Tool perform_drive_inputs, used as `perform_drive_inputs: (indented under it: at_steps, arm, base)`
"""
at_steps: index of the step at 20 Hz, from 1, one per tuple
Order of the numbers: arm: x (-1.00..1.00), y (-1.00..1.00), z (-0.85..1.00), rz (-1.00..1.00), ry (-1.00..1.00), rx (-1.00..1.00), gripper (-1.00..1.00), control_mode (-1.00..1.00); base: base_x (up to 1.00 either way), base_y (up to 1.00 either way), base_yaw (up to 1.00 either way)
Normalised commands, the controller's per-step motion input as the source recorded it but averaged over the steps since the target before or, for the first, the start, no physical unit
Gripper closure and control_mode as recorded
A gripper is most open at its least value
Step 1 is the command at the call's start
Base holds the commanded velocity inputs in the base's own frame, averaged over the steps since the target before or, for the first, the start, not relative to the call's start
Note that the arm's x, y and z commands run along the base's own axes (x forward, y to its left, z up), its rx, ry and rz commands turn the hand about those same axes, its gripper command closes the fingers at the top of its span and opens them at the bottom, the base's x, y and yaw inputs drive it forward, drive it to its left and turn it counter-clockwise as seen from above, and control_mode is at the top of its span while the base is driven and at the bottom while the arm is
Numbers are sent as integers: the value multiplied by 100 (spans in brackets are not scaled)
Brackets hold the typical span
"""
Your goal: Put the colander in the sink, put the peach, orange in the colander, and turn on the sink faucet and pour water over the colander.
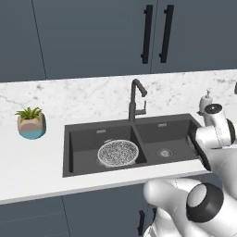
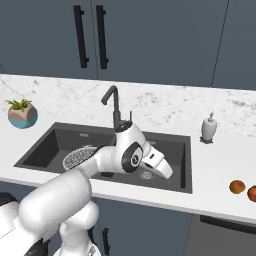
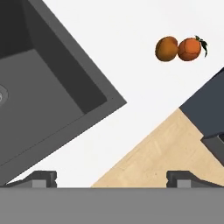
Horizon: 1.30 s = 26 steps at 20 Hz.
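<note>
Colander (image 1: pixel 118 153) in left sink (image 1: pixel 83 141) basin; right base view adds orange (image 2: pixel 237 187) and peach (image 2: pixel 252 193), at four o'clock. Gripper (image 3: pixel 111 177) wide, empty.

so there's a little green plant in a tan-and-teal pot (image 1: pixel 31 124) and a white soap dispenser (image 2: pixel 209 128) on the white marble countertop (image 1: pixel 37 157), dark blue cabinets (image 1: pixel 92 32) behind.

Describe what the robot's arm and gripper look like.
The arm is made of glossy white rounded segments with dark grey-black joint rings and end caps. No cables are visible. The gripper ends in two small dark grey blocky fingertips.
</note>
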Motion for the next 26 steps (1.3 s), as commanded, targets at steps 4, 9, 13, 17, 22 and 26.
perform_drive_inputs:
  at_steps: [4, 9, 13, 17, 22, 26]
  arm:
    - [1, -67, 1, -10, 6, 5, -100, -100]
    - [0, -69, 0, -6, 5, 1, -100, -100]
    - [0, -62, 0, -2, 3, 0, -100, -100]
    - [0, -49, 0, 0, 0, 0, -100, -100]
    - [0, -45, 0, 0, 0, 0, -100, -100]
    - [0, -37, -10, 0, 0, 0, -100, -100]
  base:
    - [0, 0, 0]
    - [0, 0, 0]
    - [0, 0, 0]
    - [0, 0, 0]
    - [0, 0, 0]
    - [0, 0, 0]
